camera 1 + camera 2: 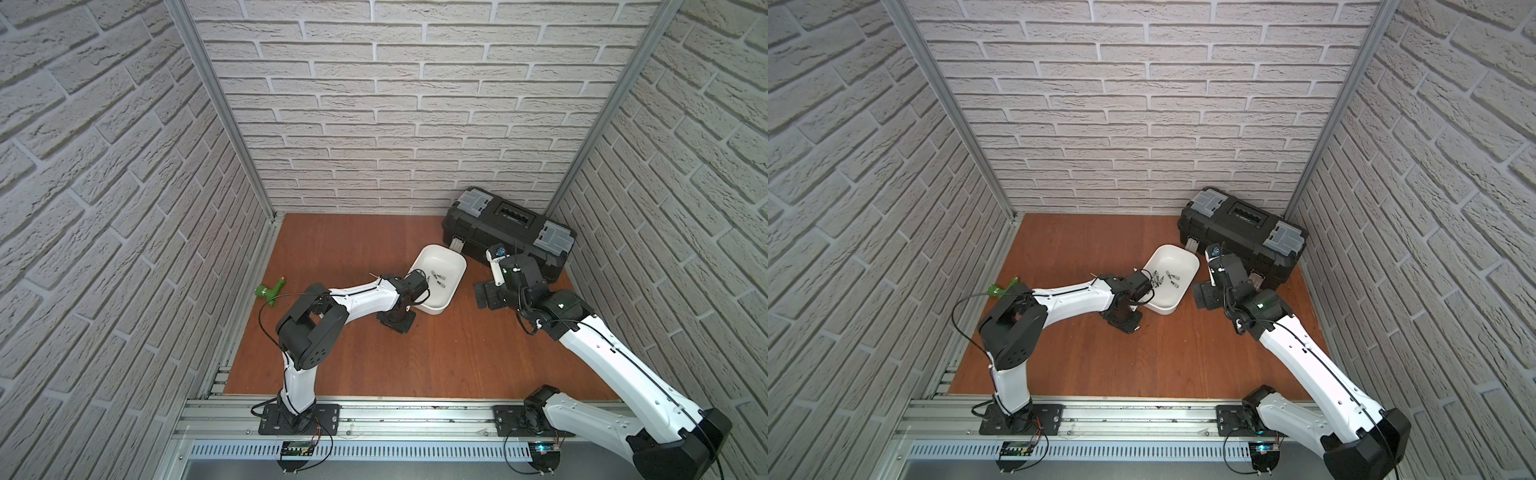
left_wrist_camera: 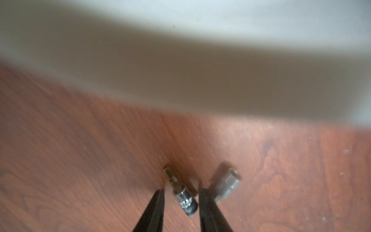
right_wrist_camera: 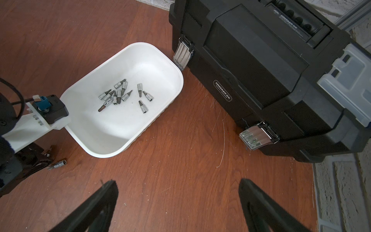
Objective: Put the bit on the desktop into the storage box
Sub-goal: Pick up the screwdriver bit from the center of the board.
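Between white brick walls (image 1: 395,104) lies the reddish wood-grain desktop (image 1: 415,357).

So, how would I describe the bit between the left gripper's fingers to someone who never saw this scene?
Find the white storage box; just outside its wall, on the wood-grain desktop, stands the left gripper. Between its fingers lies the socket bit: dark and shiny, unlike the pale grey bit beside it, which lies outside the fingers.

"GREENER" badge (image 3: 223,89) on black toolbox (image 3: 261,76) front; smaller line illegible.
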{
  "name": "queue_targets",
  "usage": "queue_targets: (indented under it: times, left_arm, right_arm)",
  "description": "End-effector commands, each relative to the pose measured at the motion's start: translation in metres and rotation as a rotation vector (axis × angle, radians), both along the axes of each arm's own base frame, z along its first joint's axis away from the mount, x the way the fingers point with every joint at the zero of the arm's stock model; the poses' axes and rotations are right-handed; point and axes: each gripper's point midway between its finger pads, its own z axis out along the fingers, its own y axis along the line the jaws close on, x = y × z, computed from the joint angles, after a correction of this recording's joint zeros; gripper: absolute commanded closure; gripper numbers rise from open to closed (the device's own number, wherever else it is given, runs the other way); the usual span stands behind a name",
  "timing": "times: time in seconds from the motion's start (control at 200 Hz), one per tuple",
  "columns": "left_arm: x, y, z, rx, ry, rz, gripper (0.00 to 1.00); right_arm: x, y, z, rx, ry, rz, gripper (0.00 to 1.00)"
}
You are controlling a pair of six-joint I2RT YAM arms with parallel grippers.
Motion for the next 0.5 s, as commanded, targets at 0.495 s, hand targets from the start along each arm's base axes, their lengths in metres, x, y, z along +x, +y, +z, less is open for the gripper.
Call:
queue_targets:
  times: [0.495]
  left_arm:
    - [-0.014, 0.026, -0.017, 0.035, 0.053, 0.050, 0.81]
  right_arm:
    - [0.004, -0.001, 0.003, 0.008, -0.023, -0.018, 0.01]
